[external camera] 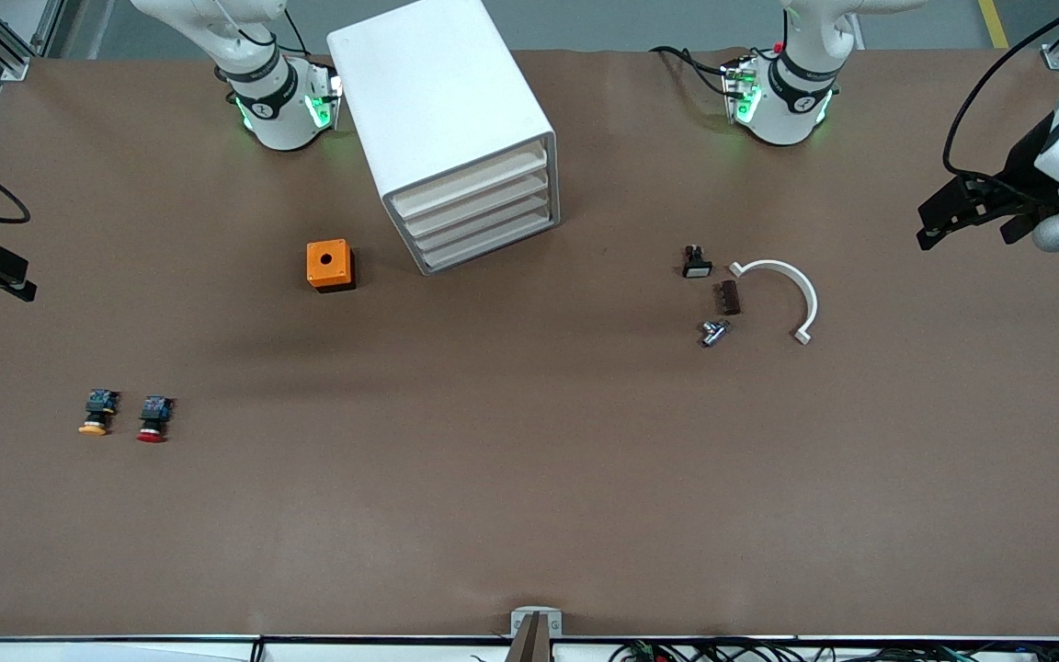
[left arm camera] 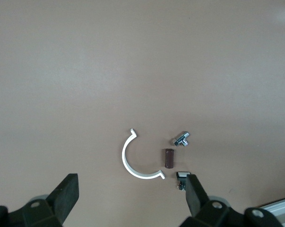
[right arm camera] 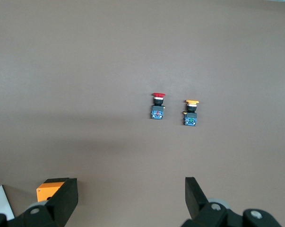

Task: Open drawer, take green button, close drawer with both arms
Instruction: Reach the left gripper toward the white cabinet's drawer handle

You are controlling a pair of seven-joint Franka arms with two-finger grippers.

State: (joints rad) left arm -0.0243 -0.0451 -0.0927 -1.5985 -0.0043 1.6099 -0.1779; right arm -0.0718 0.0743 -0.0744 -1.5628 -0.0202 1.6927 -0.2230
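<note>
White cabinet (external camera: 442, 110) near the table's robot-base edge, angled; its four cream-fronted drawers (external camera: 479, 208) are all shut. No green-capped button is visible.

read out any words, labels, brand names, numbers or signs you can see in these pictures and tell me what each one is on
No text reads anywhere in these views.
Left arm's base ring: a small dark mark, too small to read.
Right arm's base ring: the same kind of mark, too small to read.
White cabinet, its closed drawers, orange box, red-capped button and orange-capped button: no lettering shows.
</note>
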